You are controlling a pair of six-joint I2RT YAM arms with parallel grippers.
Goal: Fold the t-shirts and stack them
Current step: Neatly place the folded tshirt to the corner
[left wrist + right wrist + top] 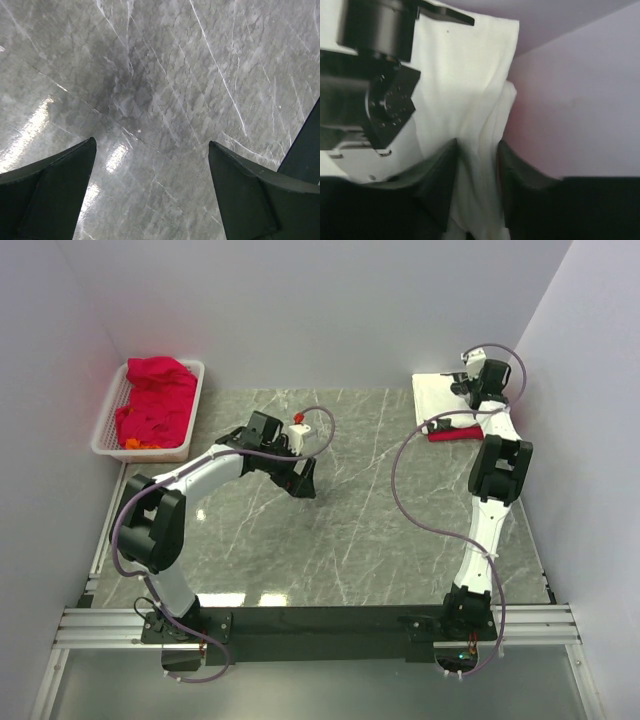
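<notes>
Top external view:
- Grey marble table point(350, 530), pale walls on 3 sides.
- White basket point(108, 410) sits at the far left corner and holds a loose heap of red t-shirts point(155, 400).
- Left gripper point(306, 480) hangs over bare marble left of table centre, well apart from the basket and from all cloth.
- A white t-shirt point(435, 400) lies flat at the far right corner. A folded red t-shirt point(455, 432) lies along its near edge, touching it; whether it lies over or under the white edge cannot be told.
- Right gripper point(466, 388) is at the right part of the white t-shirt, next to the right wall.

Left wrist view:
- The 2 dark fingers point(50, 195) stand wide apart, with nothing between them.
- Only veined marble with light glare lies below.

Right wrist view:
- The 2 dark fingers point(437, 185) are drawn in on a raised fold of the white t-shirt. The cloth fills the narrow gap between them, but the jaws are opening, not pinching it.
- The rest of the white cloth runs away from the fingers, with a long crease.
- The wall point(570, 100) is close on the right.
- A black print on the white t-shirt fills the upper left, blurred.
</notes>
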